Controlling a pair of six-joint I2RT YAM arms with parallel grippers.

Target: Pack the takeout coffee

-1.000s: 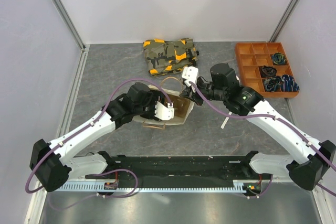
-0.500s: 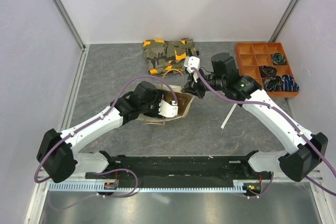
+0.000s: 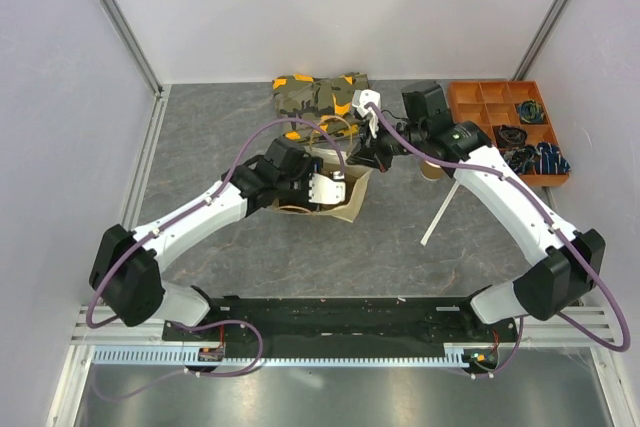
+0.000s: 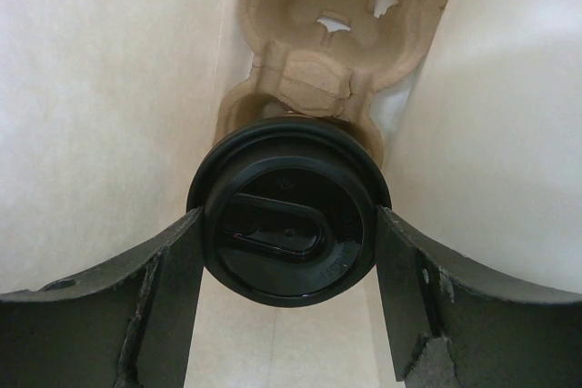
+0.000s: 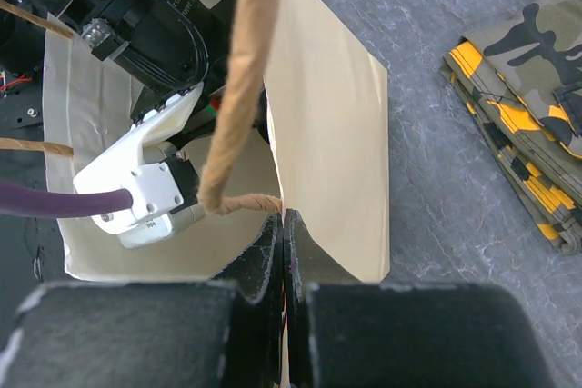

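Paper walls [image 4: 109, 88] around glossy round lid [image 4: 289, 224]

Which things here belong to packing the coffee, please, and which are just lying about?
Job: takeout coffee between the left fingers, pulp carrier, paper bag pinched by the right fingers.
Lying about: camouflage cloth, orange tray, white stick, tan cup.

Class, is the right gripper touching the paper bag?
Touching. The right wrist view shows the right gripper pinched shut on the bag's rim, right beside its handle.
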